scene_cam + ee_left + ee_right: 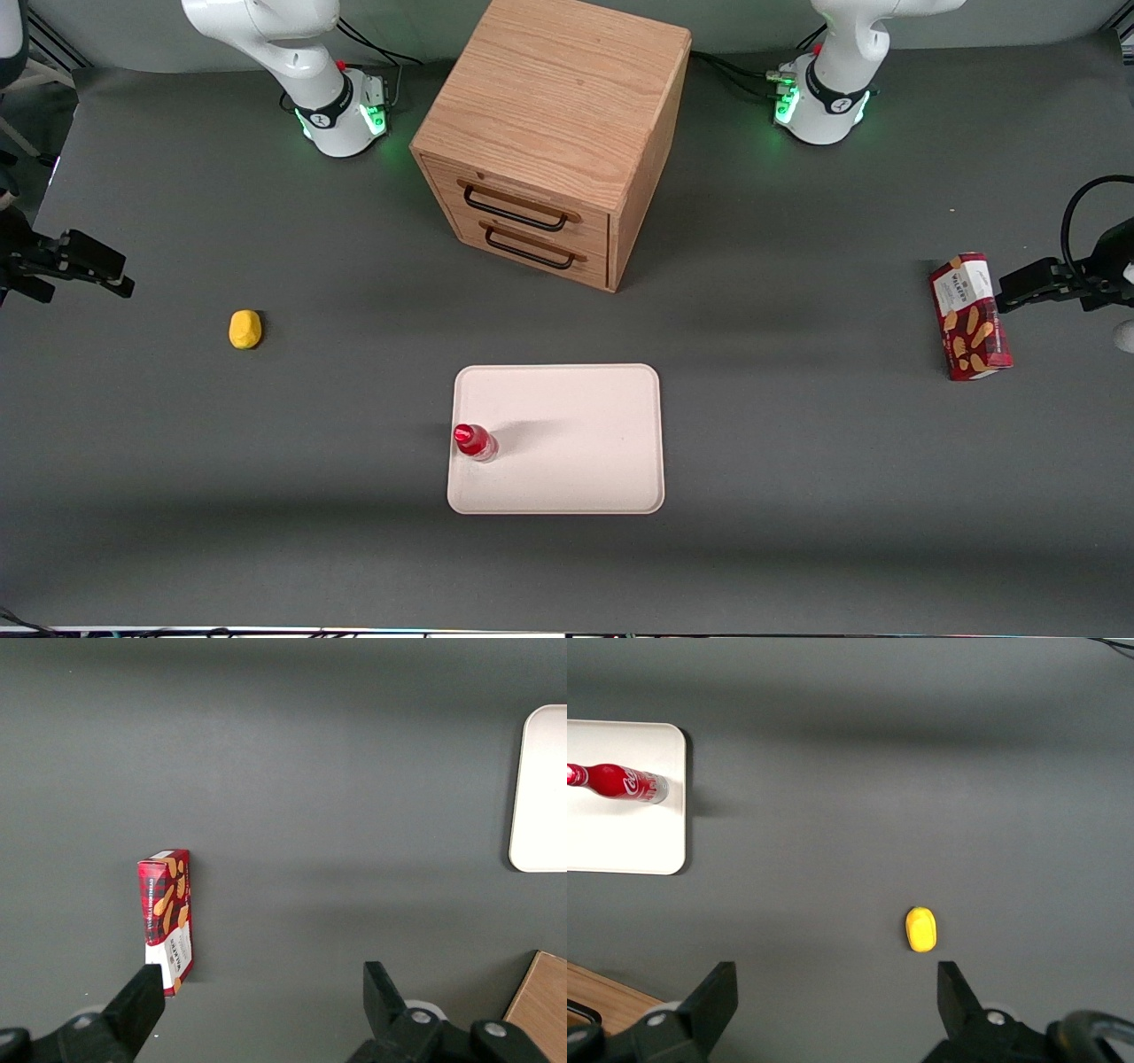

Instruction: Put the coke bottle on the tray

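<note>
The coke bottle (475, 441), small, red and glossy with a red cap, stands upright on the tray (576, 461), close to the tray's edge toward the working arm's end. The right wrist view also shows the coke bottle (620, 784) on the cream-white tray (629, 846). My gripper (111, 275) hangs above the table at the working arm's end, well away from the tray. The gripper (837, 979) is open, its fingers wide apart with only bare table between them.
A small yellow object (245, 329) lies on the table between my gripper and the tray. A wooden two-drawer cabinet (549, 133) stands farther from the front camera than the tray. A red biscuit box (970, 316) lies toward the parked arm's end.
</note>
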